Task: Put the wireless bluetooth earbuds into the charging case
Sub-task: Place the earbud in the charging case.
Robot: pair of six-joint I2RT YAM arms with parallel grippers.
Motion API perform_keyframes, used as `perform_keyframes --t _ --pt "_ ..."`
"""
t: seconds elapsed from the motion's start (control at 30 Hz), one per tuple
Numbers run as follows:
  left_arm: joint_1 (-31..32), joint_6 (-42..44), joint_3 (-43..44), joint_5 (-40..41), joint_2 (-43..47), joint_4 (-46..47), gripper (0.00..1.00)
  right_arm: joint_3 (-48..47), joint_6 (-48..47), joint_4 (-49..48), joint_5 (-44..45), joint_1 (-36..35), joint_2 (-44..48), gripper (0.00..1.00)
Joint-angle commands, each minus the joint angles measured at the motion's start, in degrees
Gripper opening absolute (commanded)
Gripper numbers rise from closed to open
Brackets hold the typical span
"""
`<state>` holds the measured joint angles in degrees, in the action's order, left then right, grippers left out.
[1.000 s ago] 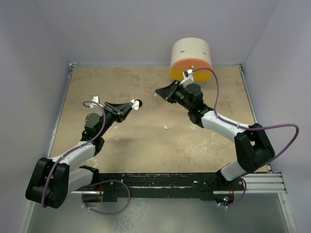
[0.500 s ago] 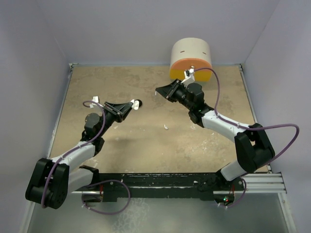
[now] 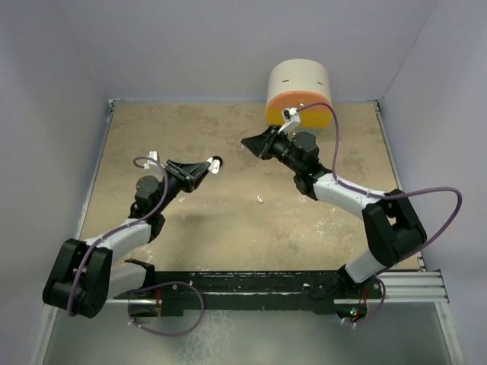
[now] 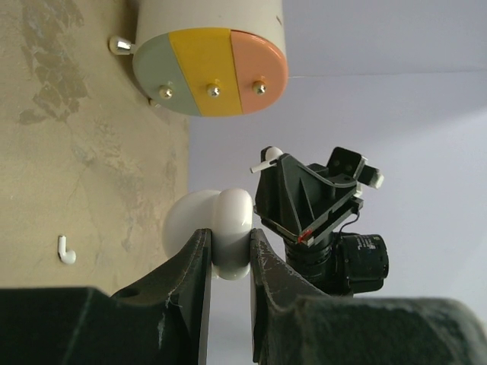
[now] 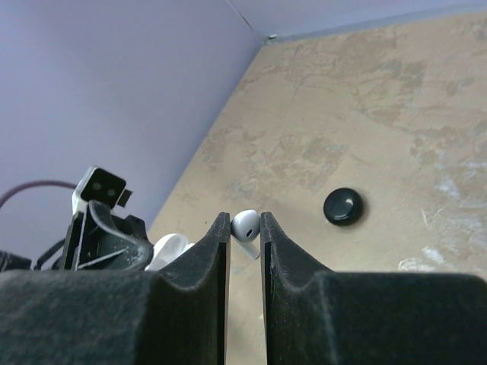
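My left gripper [image 3: 210,165] is shut on a white charging case [image 3: 216,163], held above the table with its lid open. In the left wrist view the case [image 4: 232,217] sits between my fingertips. My right gripper [image 3: 245,144] is shut on a white earbud [image 5: 246,224], just right of the case and apart from it. The case [image 5: 169,249] also shows at lower left in the right wrist view. A second white earbud [image 3: 260,200] lies loose on the table, also in the left wrist view [image 4: 67,249]. No black earbuds show.
A cream cylinder container [image 3: 298,90] with an orange face stands at the back wall; its lid [image 4: 209,70] shows three coloured sections. A black round disc [image 5: 343,206] lies on the table beyond the case. A small white piece [image 4: 119,46] by the container is one of its feet.
Both arms have shifted only slightly. The right wrist has turned a little. Both grips are unchanged.
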<state>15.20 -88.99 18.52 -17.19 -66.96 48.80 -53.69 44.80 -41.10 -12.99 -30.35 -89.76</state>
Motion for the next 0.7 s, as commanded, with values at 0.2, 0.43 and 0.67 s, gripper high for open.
perform_keyframes --t 0.2,0.43,0.67 --pt "0.97 -1.16 3.78 -2.06 -9.51 10.74 0.00 12.40 -12.51 -26.81 -6.11 0.11 4.30 0.00" --pt "3.66 -0.59 6.26 -1.24 -13.30 12.05 0.00 16.95 -12.80 -35.80 -9.67 -0.01 4.33 0.00" --pt "6.30 -1.26 8.07 -0.93 -17.14 15.01 0.00 17.45 -12.87 -38.81 -10.91 -0.76 3.61 0.00"
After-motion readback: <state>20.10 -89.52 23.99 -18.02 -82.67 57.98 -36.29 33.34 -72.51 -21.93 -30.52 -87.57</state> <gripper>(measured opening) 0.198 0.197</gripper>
